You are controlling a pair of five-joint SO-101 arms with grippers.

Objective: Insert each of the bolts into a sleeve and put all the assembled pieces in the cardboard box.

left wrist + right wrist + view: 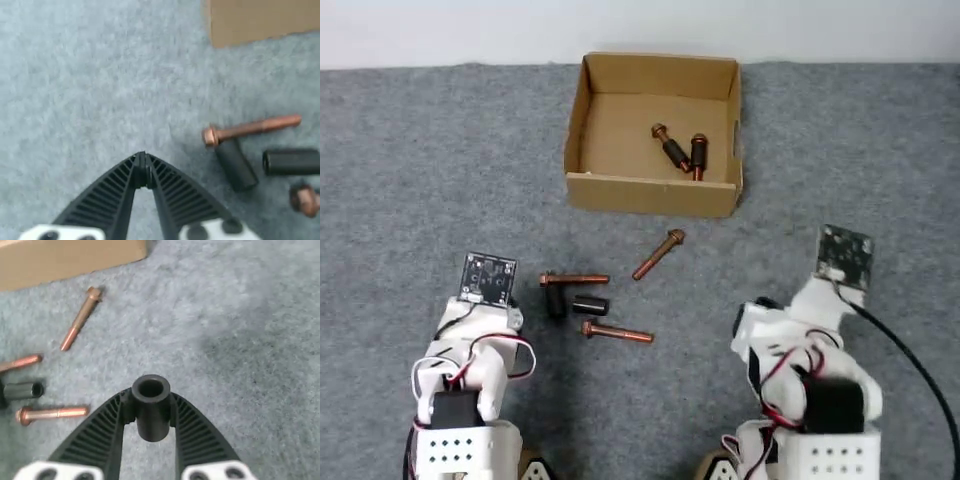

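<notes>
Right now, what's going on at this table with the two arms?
The right gripper is shut on a black sleeve, with no bolt in it yet. The left gripper is shut and empty. Two assembled pieces already lie in the cardboard box. Three copper bolts and two more sleeves lie loose on the grey mat in front of the box, between the arms.

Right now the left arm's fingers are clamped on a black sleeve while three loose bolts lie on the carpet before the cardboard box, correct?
Wrong arm. The right wrist view shows the right gripper with its fingers clamped on the black sleeve; the left gripper is shut, empty. Three loose bolts lie on the carpet before the cardboard box.
</notes>
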